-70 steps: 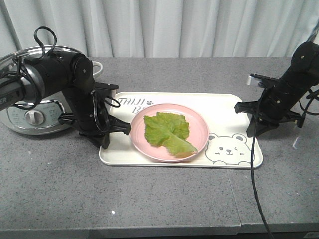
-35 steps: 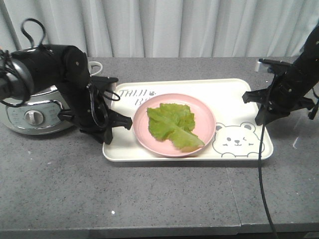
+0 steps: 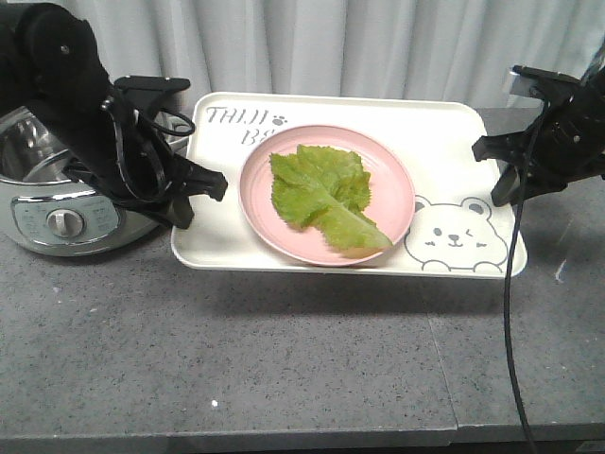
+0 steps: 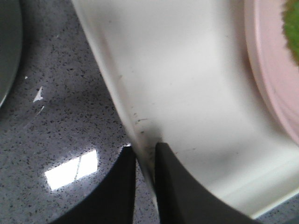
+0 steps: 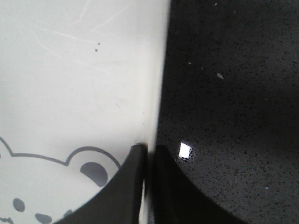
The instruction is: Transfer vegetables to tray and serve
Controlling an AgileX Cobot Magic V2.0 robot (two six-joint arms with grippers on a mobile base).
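1. Front view only: the whole tray [image 3: 435, 142] is held up off the counter [image 3: 284, 359] with a shadow under it. The pink plate [image 3: 389, 170] sits on the tray, and the lettuce leaf [image 3: 321, 194] lies flat on the plate, approx. centred.
2. Front view also gives the lettering [image 3: 241, 118] at the tray's far left corner, the bear drawing [image 3: 454, 232] at the near right, and a silver cooker [image 3: 57, 208] behind the left arm.
3. Left wrist view: close-up of the left end effector [image 4: 145, 151] – its two dark fingers are clamped on the tray [image 4: 187, 70] rim, one above and one below. The plate [image 4: 271, 70] edge and a sliver of the leaf [image 4: 292, 18] show at the right.
4. Right wrist view: the right end effector [image 5: 148, 151] pinches the opposite rim the same way – part of the bear drawing [image 5: 84, 168] shows beside it; no plate or leaf in this view.
5. In the front view the left end effector [image 3: 197, 197] and right end effector [image 3: 496, 170] sit at opp. short edges, but the pinch itself is hard to read there.
6. Count: 1 tray, 1 plate, 1 leaf, 1 cooker, 2 end effectors.
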